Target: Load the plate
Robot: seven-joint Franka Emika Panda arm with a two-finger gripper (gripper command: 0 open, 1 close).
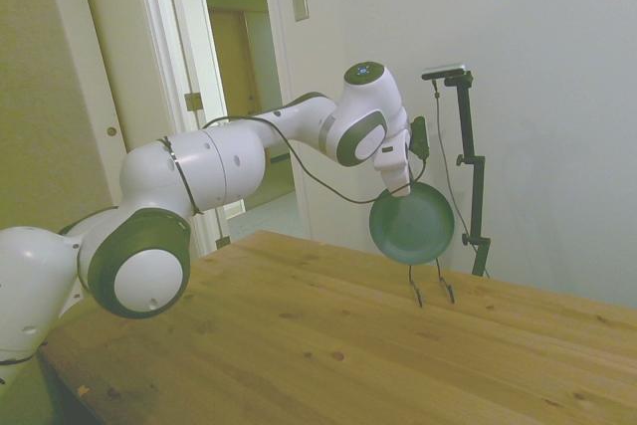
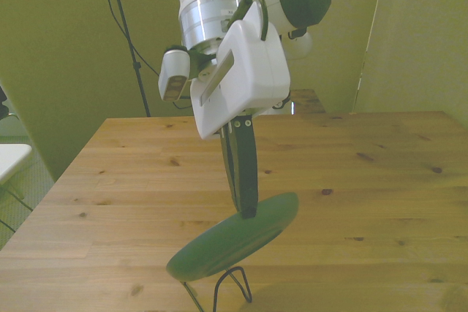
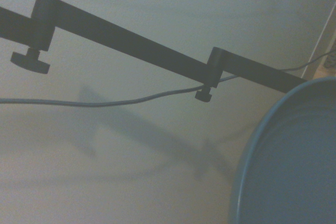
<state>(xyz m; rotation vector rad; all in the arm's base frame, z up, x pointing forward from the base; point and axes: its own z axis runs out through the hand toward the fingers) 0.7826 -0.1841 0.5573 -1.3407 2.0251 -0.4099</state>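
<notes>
The gripper (image 2: 247, 210) is clamped on the rim of the dark green plate (image 1: 413, 224), held on edge, seemingly just above the wire stand (image 1: 430, 287) on the counter (image 1: 328, 345).

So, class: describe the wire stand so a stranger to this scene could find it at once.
Start at the wooden table and follow the white arm to its claw, which grips a dark green plate by its rim. Directly below that plate stands the wire stand: thin, black, looped, the only thing resting on the tabletop.
</notes>
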